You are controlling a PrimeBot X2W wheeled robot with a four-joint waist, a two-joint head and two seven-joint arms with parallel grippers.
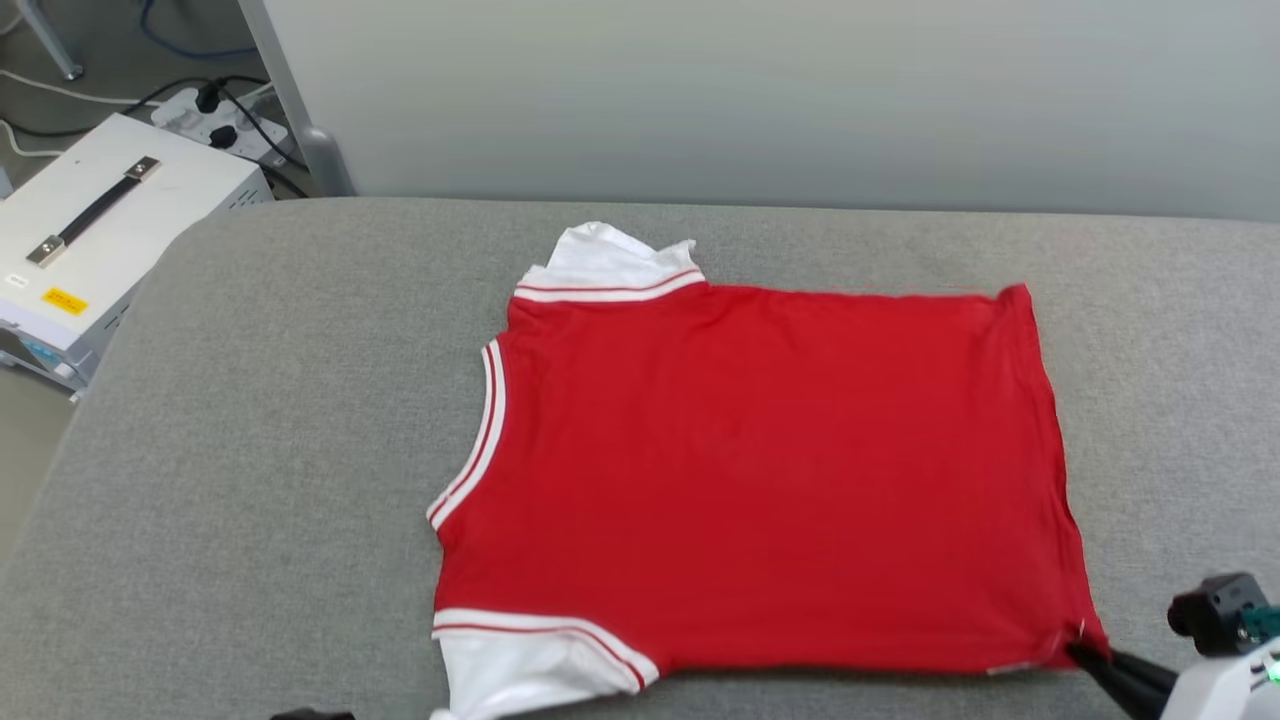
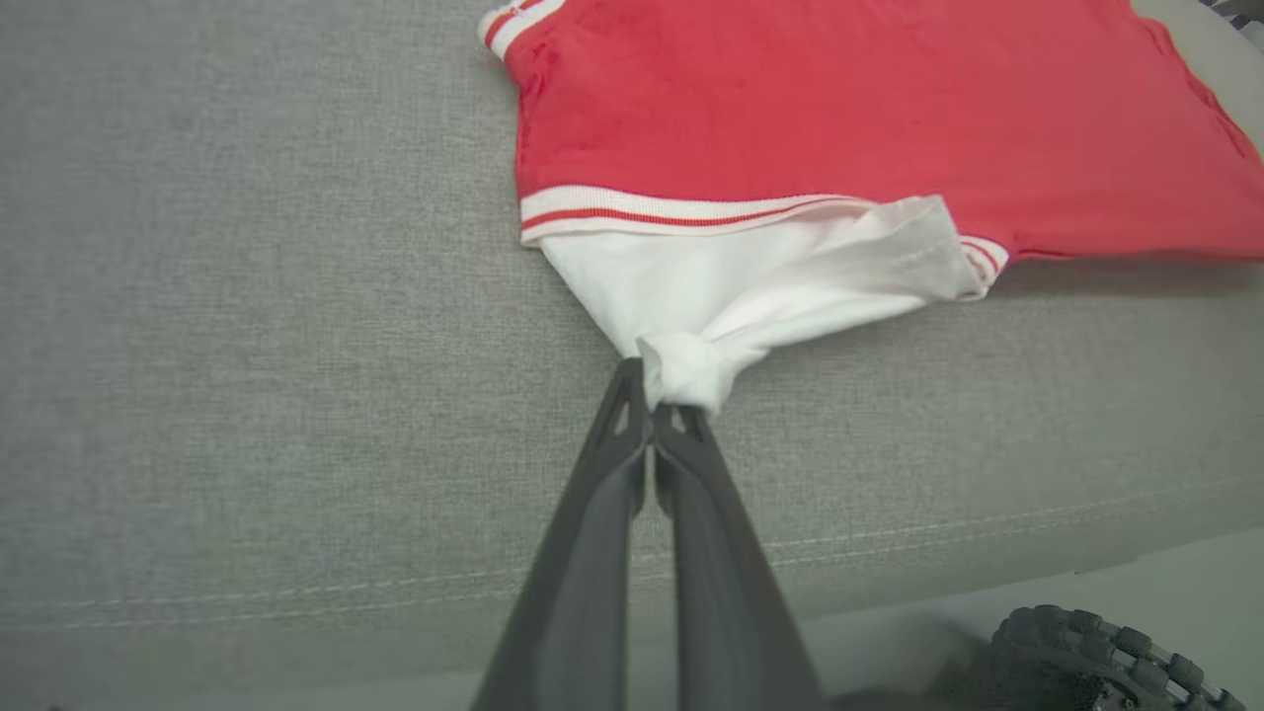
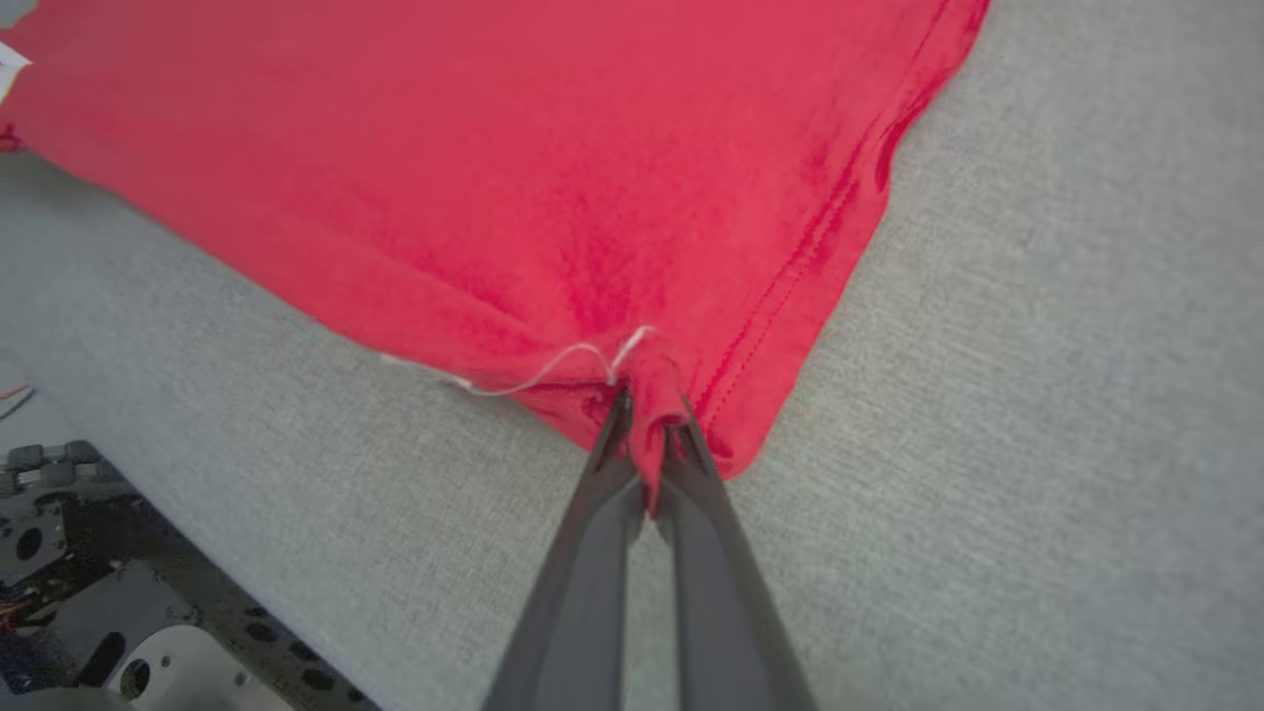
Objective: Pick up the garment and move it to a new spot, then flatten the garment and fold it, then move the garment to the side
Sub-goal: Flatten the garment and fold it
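Garment (image 1: 760,470), head view: lies spread out, plain red side up, on the grey padded surface (image 1: 250,450), a little right of centre. The neck opening with striped trim faces the robot's left; the hem runs along the right. Far white sleeve (image 1: 610,262) is crumpled at the far edge, near white sleeve (image 1: 520,665) at the near edge. Right gripper (image 1: 1085,655) sits at the lower right, dark fingertips touching the near hem corner. Off the surface to the left stands a white case (image 1: 100,230) with a black handle, and a power strip (image 1: 215,115) lies on the floor.

Left wrist view: left gripper (image 2: 652,400) is closed, both fingers pressed together on a bunched tip of the near white sleeve. The sleeve tapers to a point at the fingers and its cuff is folded over. The red body lies beyond. The surface's stitched front edge runs below the fingers. A knobbly black tyre (image 2: 1086,657) shows in the lower right corner.

Right wrist view: right gripper is closed on the hem corner, with a pinch of red cloth caught between the tips. Creases fan out from the pinch. A loose white thread (image 3: 533,373) trails from it along the side edge. The far part of the cloth lies flat on the grey surface.
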